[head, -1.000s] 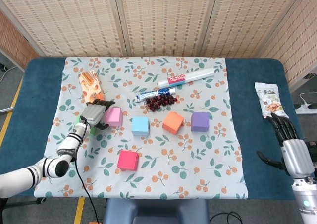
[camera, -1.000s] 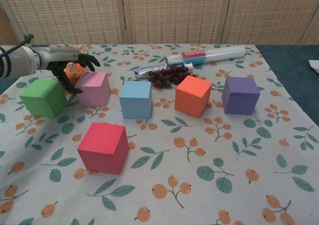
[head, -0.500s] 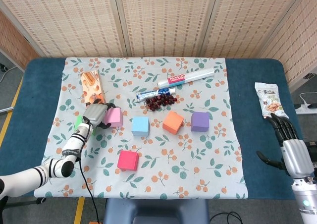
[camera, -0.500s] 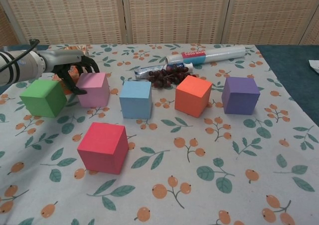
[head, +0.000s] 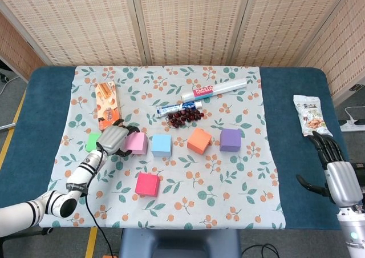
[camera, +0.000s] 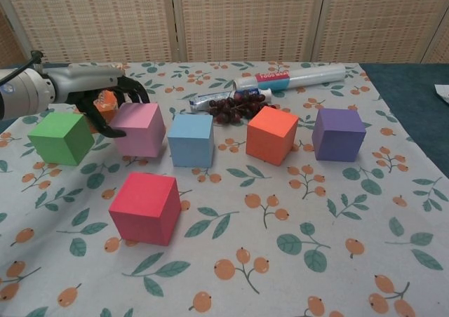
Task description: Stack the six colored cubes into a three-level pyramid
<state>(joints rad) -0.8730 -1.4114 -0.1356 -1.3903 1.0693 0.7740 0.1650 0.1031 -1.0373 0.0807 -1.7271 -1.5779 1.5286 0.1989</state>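
Observation:
My left hand (head: 113, 138) wraps its fingers round the far and left sides of the pale pink cube (head: 137, 144), gripping it on the floral cloth; the chest view shows the same hand (camera: 105, 105) and cube (camera: 140, 129). The green cube (camera: 61, 138) sits just left of it. To its right stand the light blue cube (camera: 191, 139), the orange cube (camera: 272, 135) and the purple cube (camera: 339, 134) in a row. Nearer the front lies the magenta cube (camera: 146, 207). My right hand (head: 333, 166) hovers off the table's right front corner, fingers apart and holding nothing.
Behind the row lie an orange snack box (head: 105, 101), a plastic wrap roll (head: 214, 88), a small tube (head: 179, 106) and a heap of dark red berries (head: 183, 116). A snack bag (head: 311, 114) lies on the blue table at the right.
My left hand has drawn the pink cube nearer the front and a little right, closer to the blue cube. The right hand has stayed put.

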